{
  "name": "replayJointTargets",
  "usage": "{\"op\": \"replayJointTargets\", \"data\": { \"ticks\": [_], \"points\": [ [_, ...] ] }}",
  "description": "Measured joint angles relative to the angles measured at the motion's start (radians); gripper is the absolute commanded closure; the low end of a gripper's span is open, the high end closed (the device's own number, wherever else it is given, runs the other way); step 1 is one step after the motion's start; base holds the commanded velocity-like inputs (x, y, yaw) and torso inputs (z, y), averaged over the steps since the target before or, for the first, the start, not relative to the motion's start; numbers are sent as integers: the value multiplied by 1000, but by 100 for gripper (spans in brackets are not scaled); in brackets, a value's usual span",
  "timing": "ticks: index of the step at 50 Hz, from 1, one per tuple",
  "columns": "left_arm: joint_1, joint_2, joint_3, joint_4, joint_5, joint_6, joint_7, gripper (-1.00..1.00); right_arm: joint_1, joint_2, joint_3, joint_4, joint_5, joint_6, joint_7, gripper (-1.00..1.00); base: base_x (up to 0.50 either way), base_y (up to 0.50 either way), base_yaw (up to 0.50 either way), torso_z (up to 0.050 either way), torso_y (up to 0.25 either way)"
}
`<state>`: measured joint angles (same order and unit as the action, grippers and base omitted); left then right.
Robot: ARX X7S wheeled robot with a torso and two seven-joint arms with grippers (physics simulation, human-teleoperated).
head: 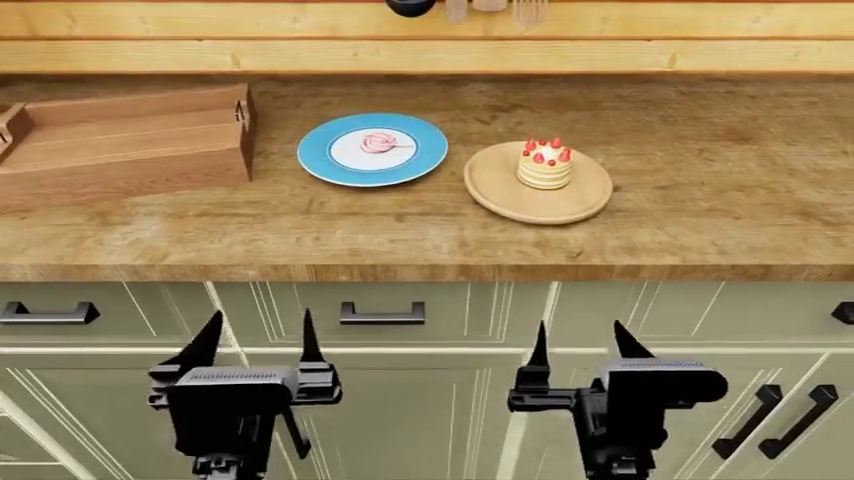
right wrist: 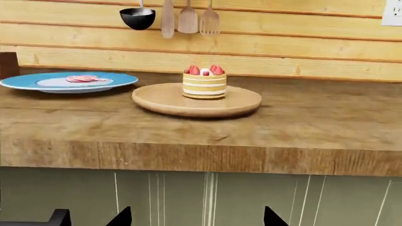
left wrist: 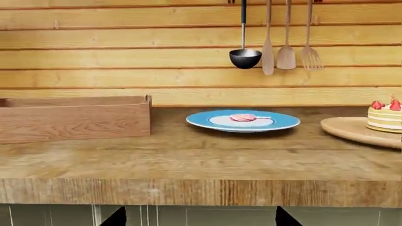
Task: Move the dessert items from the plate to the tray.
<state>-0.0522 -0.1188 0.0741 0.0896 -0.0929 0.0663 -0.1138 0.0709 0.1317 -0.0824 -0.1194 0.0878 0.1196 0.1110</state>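
Head view: both black grippers, left (head: 254,345) and right (head: 581,350), hang open and empty below the wooden counter's front edge (head: 427,268). The strawberry-topped yellow layer cake (head: 545,165) sits on a round light-wood plate (head: 497,192) mid-counter, the pink-and-white swirl lollipop (head: 378,142) on a blue-rimmed plate (head: 320,155) beside it, and the brown wooden tray (head: 127,140) waits at the left end. A hard pinch could topple the cake.

Your right wrist camera looks across the wooden counter (right wrist: 301,127). The layer cake (right wrist: 204,83) stands upright on the round wooden plate (right wrist: 169,101). Beside it, the lollipop (right wrist: 82,78) lies flat on the blue plate (right wrist: 25,83). A black ladle (right wrist: 137,18) and wooden utensils (right wrist: 187,19) hang on the plank wall behind.
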Motion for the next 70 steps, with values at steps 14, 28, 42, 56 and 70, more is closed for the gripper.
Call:
{"op": "replayJointTargets", "data": {
  "ticks": [14,28,42,56,70],
  "points": [
    [-696,-56,-80,-355,-85,-440,15,-100,586,149,50,106,61,501,-84,-100,0,0,0,0,0],
    [-1170,-135,-111,-799,-140,-619,106,-100,841,196,63,314,116,674,-174,-100,0,0,0,0,0],
    [-1368,-171,-116,-1034,-140,-602,141,-100,915,218,53,381,133,731,-210,-100,368,0,0,0,0],
    [-1424,-179,-114,-1109,-138,-580,153,-100,930,227,52,393,145,756,-224,-100,500,0,0,0,0],
    [-1442,-180,-113,-1140,-135,-559,152,-100,933,230,53,401,153,762,-227,-100,500,0,0,0,1]
  ]
}}
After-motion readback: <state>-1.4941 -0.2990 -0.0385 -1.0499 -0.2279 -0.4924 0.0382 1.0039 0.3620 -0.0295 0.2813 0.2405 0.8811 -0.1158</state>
